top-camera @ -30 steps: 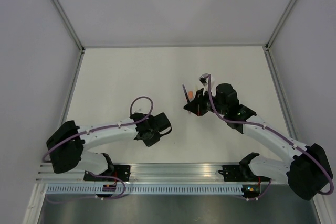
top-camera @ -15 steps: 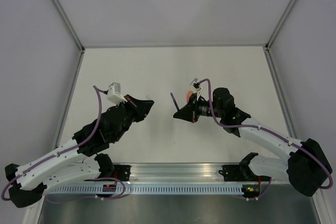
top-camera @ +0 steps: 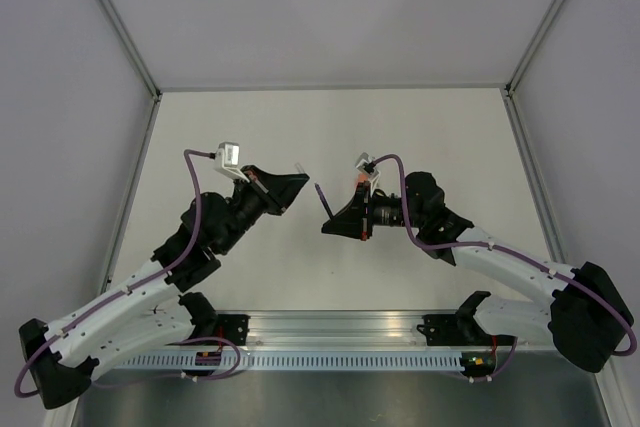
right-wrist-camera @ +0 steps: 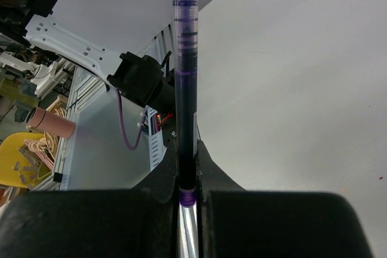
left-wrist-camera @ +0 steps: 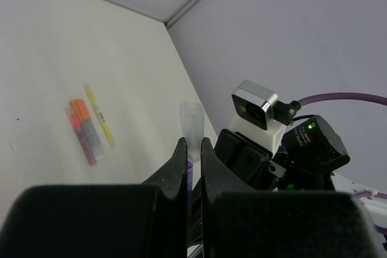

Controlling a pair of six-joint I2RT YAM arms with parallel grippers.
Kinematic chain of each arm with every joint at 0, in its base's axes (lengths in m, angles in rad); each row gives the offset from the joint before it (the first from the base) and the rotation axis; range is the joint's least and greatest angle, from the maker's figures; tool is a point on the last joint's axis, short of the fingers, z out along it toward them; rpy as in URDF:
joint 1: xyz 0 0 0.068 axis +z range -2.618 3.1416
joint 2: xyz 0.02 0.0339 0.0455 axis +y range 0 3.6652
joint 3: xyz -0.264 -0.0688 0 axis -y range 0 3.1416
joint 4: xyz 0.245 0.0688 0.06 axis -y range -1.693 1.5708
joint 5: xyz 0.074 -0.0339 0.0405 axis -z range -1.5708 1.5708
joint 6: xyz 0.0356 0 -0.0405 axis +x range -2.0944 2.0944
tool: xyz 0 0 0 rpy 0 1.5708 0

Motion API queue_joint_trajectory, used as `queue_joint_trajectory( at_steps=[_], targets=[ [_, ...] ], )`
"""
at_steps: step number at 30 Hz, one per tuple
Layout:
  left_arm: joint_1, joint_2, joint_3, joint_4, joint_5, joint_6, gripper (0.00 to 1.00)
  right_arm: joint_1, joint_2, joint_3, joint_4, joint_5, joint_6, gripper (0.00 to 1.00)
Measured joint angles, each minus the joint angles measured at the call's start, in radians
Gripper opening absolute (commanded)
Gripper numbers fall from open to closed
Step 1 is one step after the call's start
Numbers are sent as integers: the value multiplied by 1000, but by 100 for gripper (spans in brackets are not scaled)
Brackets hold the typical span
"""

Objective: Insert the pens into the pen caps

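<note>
mid-air alignment of pen and cap above the middle of the desk [top-camera: 420, 127]. the left tool [left-wrist-camera: 192, 150] is closed on a pale translucent pen cap [left-wrist-camera: 192, 119]. the cap stands out beyond the fingertips, with what looks like its open end turned right, toward the other arm. the right tool [right-wrist-camera: 186, 152] is closed on the lower barrel of the dark purple pen [right-wrist-camera: 185, 58], whose long free end points left and far, toward the cap. in the top view the two are near each other but apart, and not on one line: the pen tip sits a little nearer than the cap mouth. a pale yellow pen [left-wrist-camera: 98, 115] and a group of orange and pink pieces [left-wrist-camera: 78, 116] lie flat on the desk near the right arm. to do this step well, as judged from the pose, bring both axes onto one line first, then close the gap slowly along it. the long free length of pen magnifies any wrist tilt, so correct the angle before advancing. a skewed entry could push the cap back between the fingers.
</note>
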Motion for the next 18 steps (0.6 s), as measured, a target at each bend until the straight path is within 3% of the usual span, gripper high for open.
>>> queue_joint_trajectory(
  at_steps=[9,18],
  targets=[
    [2,38,-10,101,109,19,2,2,-4,-2,19,-11,21,0],
    [2,47,-10,110,119,39,2,6,-14,-4,19,-16,27,0]
  ],
)
